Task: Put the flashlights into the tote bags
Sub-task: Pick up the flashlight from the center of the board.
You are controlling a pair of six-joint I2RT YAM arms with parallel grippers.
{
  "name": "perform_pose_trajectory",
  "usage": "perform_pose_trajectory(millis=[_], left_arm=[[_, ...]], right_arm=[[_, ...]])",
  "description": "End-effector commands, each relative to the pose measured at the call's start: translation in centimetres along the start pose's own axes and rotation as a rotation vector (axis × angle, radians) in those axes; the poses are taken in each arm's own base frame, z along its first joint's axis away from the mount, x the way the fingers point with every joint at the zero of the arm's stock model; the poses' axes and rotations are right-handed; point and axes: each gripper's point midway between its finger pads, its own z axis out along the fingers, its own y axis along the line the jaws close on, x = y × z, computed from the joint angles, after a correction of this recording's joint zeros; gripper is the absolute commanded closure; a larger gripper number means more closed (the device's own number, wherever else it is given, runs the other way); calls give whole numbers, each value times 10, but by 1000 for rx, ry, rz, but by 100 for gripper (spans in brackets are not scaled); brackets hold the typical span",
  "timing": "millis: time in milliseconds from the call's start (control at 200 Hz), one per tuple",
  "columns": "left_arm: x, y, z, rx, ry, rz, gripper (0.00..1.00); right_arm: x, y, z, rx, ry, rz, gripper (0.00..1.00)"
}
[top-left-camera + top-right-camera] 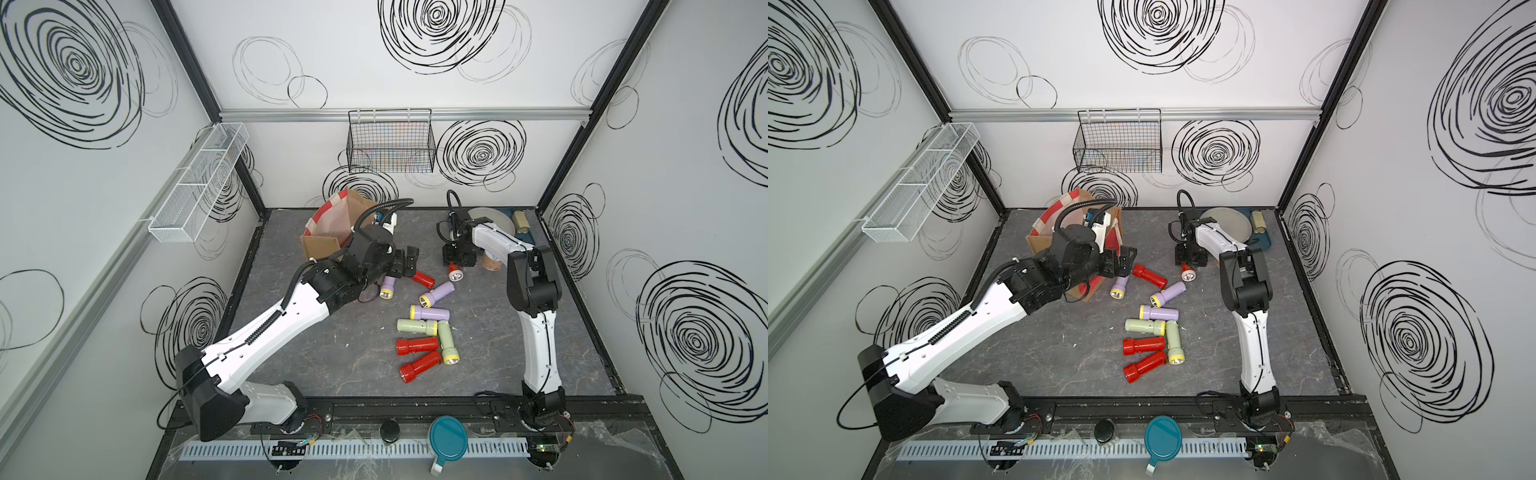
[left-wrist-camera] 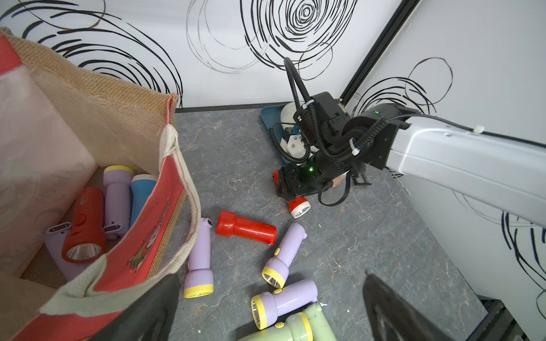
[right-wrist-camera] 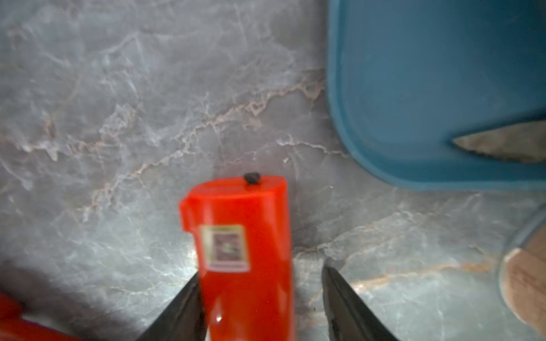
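Marbled table [image 1: 478,332], red flashlight [image 3: 245,251] flat, lens toward robot, right gripper [image 3: 260,271] astride

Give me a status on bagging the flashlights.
Done: at least four flashlights lie in the tote bag. In hand: the right tool straddles a red flashlight, one side not yet touching. Remaining: eight loose flashlights on the table; the left tool is open, empty.

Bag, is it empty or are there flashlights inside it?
Not empty. The left wrist view shows a red flashlight, a lilac one and a blue one inside the bag.
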Motion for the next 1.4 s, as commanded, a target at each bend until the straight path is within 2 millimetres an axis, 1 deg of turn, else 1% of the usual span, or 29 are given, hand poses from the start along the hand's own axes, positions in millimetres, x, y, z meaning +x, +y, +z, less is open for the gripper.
perform_pose_trajectory(millis=[0, 145, 280, 345, 420, 515, 575, 635, 711, 771, 811, 871, 991, 1056, 1141, 1196, 1256, 1331, 1391], left_arm=[[-17, -4, -7, 32, -61, -37, 1], [-17, 0, -6, 34, -67, -64, 1], [-17, 5, -5, 29, -72, -79, 1], [-17, 7, -5, 26, -74, -87, 1], [-16, 8, -5, 28, -79, -100, 1], [-17, 8, -6, 42, -86, -126, 1], [-21, 9, -7, 72, -96, -165, 1], [-29, 11, -10, 100, -122, -208, 1], [-41, 12, -15, 146, -162, -253, 1], [-49, 12, -19, 174, -183, -271, 1], [-54, 12, -22, 186, -194, -274, 2], [-59, 10, -24, 206, -196, -267, 3], [-71, 2, -29, 250, -207, -243, 3], [-80, -6, -33, 290, -224, -234, 4], [-90, -18, -38, 342, -242, -232, 3], [-95, -25, -39, 368, -251, -234, 0], [-99, -30, -39, 383, -252, -240, 1], [-101, -35, -37, 391, -250, -240, 1], [-100, -40, -35, 391, -245, -234, 1]], right_arm=[[11, -8, 10, 33, 47, -15, 39], [18, -9, 18, 55, 67, -36, 47], [24, -11, 21, 76, 78, -54, 54], [25, -13, 19, 84, 71, -59, 60], [23, -14, 16, 86, 52, -67, 70], [17, -3, 2, 27, -12, -90, 83], [7, 8, -18, -40, -81, -95, 92], [-4, 20, -46, -110, -174, -110, 99], [-16, 37, -89, -202, -312, -137, 100], [-18, 52, -124, -277, -411, -168, 100], [-17, 61, -145, -328, -465, -189, 100], [-10, 78, -174, -410, -531, -233, 100], [14, 112, -235, -566, -699, -357, 100], [26, 124, -263, -613, -778, -383, 100], [39, 138, -289, -667, -835, -400, 100], [45, 144, -301, -697, -847, -399, 100], [51, 152, -314, -727, -866, -401, 100], [55, 159, -327, -753, -890, -399, 100], [59, 165, -332, -764, -897, -399, 100]])
